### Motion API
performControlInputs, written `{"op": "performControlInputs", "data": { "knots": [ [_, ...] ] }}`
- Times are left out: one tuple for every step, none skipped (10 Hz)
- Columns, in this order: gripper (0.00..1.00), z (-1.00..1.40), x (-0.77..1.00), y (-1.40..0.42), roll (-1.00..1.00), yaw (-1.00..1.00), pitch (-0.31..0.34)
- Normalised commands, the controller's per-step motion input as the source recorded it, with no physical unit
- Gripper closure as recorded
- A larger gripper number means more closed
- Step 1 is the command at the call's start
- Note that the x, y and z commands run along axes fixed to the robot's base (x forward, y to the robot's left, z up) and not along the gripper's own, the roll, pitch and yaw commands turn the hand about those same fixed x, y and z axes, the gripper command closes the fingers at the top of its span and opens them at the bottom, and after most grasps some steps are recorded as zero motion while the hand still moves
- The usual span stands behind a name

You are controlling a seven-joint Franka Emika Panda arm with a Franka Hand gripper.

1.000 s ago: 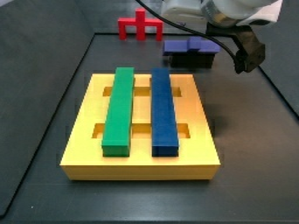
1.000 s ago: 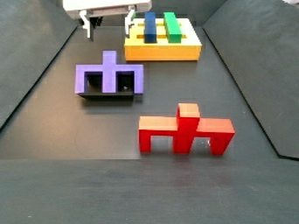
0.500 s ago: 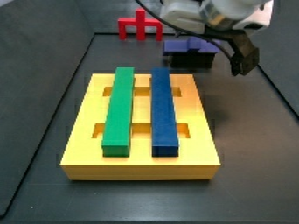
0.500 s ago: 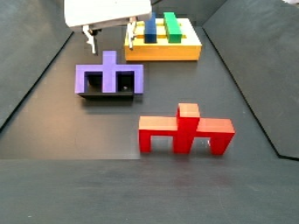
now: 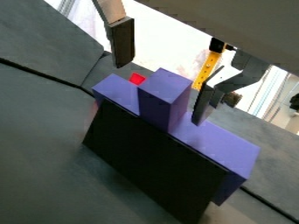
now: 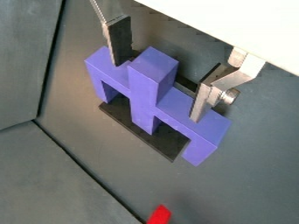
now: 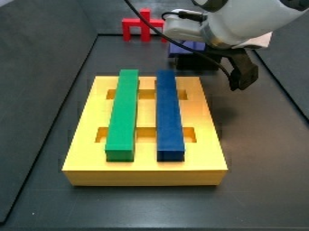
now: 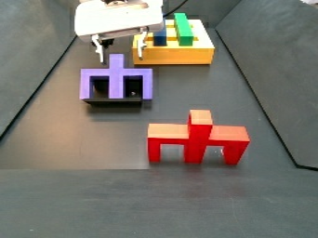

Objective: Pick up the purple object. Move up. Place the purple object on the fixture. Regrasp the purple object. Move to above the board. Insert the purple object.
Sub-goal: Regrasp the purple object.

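The purple object (image 8: 117, 83) sits on the fixture (image 8: 114, 100), its crossbar across the top of the black holder and its stem (image 6: 149, 74) standing up from the middle. It looks like a rigid, solid block with flat, square faces, probably light for its bulk and not fragile. The faces look smooth, so a grip on a narrow edge might slip; flat pads on two opposite faces should hold it well. The stem is the natural place to take it: it is the narrowest part, stands clear of the fixture, and leaves the legs free for the slot.

In both wrist views the hand (image 6: 163, 63) is above the object with its fingers (image 5: 122, 41) spread wide, one on each side of the stem and touching nothing; it holds no piece. In a side view it hangs just over the fixture (image 7: 197, 61), hiding part of the object.

The floor (image 8: 87, 139) is dark, matte and flat, walled by dark sloping sides. The board (image 7: 146, 131) lies near the fixture, with a green bar (image 7: 123, 110) and a blue bar (image 7: 169, 111) lying side by side along it; yellow shows between and beside them. A red piece (image 8: 196, 138) stands apart from the fixture, on the side away from the board. There seems to be room around the fixture for a straight lift, though the path to the board passes close over the bars.
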Motion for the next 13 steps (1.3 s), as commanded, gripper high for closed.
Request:
{"op": "performControlInputs", "data": {
  "knots": [
    [0.0,-0.08,0.3,0.0,0.0,0.02,0.0],
    [0.0,-0.18,0.18,0.0,0.0,0.0,-0.063],
    [0.0,-0.15,0.13,0.0,-0.11,0.0,-0.126],
    [0.0,-0.17,0.1,0.03,-0.23,0.0,-0.229],
    [0.0,-0.08,0.08,0.08,-0.26,0.0,-0.18],
    [0.0,0.0,0.02,0.11,-0.15,0.0,-0.103],
    [0.0,0.0,0.0,0.1,-0.01,0.0,-0.043],
    [0.0,0.0,0.0,0.06,0.0,0.0,0.0],
    [0.0,0.0,0.0,0.0,0.2,0.02,-0.037],
    [0.0,-0.04,0.0,0.0,0.25,0.01,-0.054],
    [0.0,0.0,0.03,0.0,0.16,0.0,-0.04],
    [0.0,0.0,0.07,0.0,0.14,0.0,0.0],
    [0.0,0.0,0.07,0.0,0.01,0.0,0.0]
  ]
}}
